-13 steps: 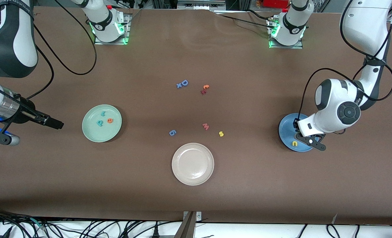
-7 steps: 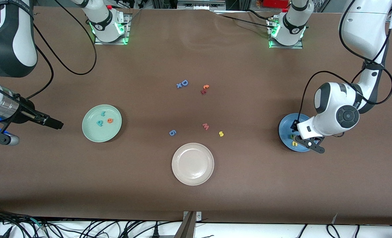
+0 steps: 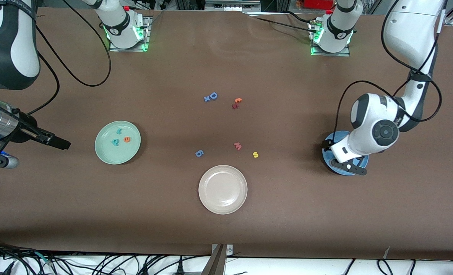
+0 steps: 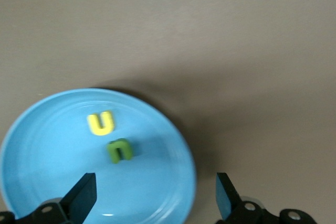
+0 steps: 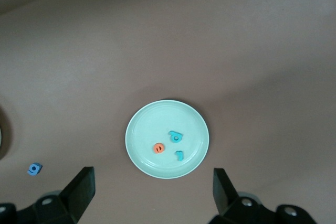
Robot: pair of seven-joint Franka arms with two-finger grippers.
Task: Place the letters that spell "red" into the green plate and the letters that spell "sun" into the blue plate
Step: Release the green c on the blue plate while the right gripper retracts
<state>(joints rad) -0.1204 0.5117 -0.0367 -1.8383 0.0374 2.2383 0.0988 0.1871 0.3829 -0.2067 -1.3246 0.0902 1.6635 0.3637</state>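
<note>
The left gripper [image 4: 152,203] hangs over the blue plate [image 3: 327,157], which sits near the desk edge at the left arm's end. Its fingers [image 4: 81,198] stand wide apart and hold nothing. From the front the arm's wrist covers most of that plate, so its contents cannot be read there. The left wrist view fills the gap: the yellow "u" [image 4: 100,123] and the green "n" [image 4: 120,150] lie just beside each other in the plate, apart from the fingers.

The yellow "s" [image 3: 255,154] lies on the bare desk near the middle, beside the pink "m" piece [image 3: 237,146].

The right arm waits at its own end of the desk. The right gripper [image 5: 152,198] is up in the air, fingers spread wide, nothing between them. Its fingertips show from the front; the right wrist view shows them too.

The green plate [image 3: 104,154] sits toward the right arm's end of the desk. In it lie the teal "r" [image 3: 119,131], the teal "d" [image 3: 115,142] and the orange "e" [image 3: 127,139]. The right wrist view confirms all three inside the rim.

The beige-white plate [image 3: 223,189] sits nearest the front camera, near the desk's middle.
</note>
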